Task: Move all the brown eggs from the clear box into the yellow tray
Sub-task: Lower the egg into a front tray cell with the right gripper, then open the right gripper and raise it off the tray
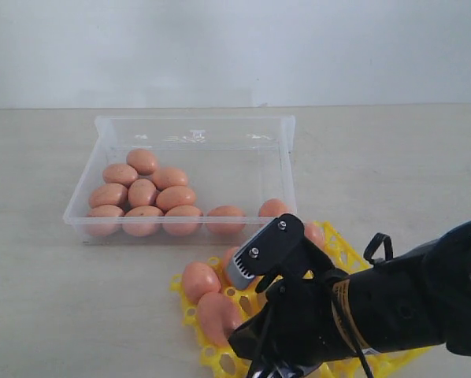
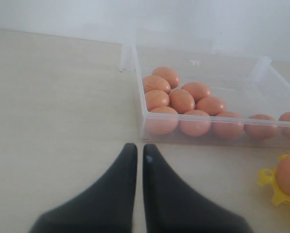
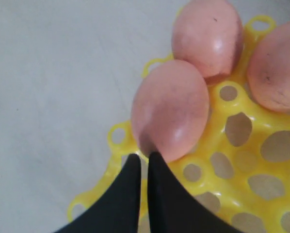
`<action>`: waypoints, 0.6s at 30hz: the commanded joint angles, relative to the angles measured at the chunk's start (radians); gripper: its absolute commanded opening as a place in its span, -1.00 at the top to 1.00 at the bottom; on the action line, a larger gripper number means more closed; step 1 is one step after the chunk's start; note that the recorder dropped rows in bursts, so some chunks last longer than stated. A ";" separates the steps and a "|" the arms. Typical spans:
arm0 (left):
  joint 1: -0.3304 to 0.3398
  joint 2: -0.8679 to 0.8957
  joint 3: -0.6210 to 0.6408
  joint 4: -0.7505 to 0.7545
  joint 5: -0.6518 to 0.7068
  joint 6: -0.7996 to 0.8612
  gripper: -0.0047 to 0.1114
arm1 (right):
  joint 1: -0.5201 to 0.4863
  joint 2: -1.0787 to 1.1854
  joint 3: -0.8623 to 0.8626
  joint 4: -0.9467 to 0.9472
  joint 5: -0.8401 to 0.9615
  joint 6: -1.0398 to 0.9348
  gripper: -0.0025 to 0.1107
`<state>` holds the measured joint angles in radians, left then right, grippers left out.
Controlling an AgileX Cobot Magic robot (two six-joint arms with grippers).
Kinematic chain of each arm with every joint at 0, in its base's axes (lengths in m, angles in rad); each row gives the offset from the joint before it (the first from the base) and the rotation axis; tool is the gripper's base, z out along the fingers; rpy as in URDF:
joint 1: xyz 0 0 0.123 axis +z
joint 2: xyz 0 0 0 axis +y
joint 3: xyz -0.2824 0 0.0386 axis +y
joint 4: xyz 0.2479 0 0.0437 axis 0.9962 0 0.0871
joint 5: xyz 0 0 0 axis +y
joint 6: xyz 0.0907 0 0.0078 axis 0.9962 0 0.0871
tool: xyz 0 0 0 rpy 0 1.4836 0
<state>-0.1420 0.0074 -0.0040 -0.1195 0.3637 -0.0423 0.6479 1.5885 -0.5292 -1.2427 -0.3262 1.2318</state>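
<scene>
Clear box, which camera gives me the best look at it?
The exterior view: it shows the whole clear box, all four walls and the eggs inside. The left wrist view cuts off one end. The right wrist view shows none of it, only the yellow tray.

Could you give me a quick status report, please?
Left gripper shut, empty, short of the clear box. Right gripper shut, empty, beside an egg in the yellow tray. Roughly eleven brown eggs in the box. Nothing blocking.
</scene>
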 commanded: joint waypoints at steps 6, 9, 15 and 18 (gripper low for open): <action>-0.002 0.004 0.004 0.004 -0.009 0.004 0.85 | 0.001 -0.008 -0.010 0.030 -0.023 -0.012 0.96; -0.002 0.004 0.004 0.004 -0.009 0.004 0.85 | 0.001 0.005 -0.047 0.050 -0.025 -0.012 0.96; -0.002 0.004 0.004 0.004 -0.009 0.004 0.85 | 0.001 0.094 -0.084 0.017 -0.015 0.078 0.96; -0.002 0.004 0.004 0.004 -0.009 0.004 0.85 | 0.001 0.094 -0.084 0.019 0.006 0.075 0.96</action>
<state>-0.1420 0.0074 -0.0040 -0.1195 0.3637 -0.0423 0.6479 1.6814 -0.6069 -1.2183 -0.3386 1.3028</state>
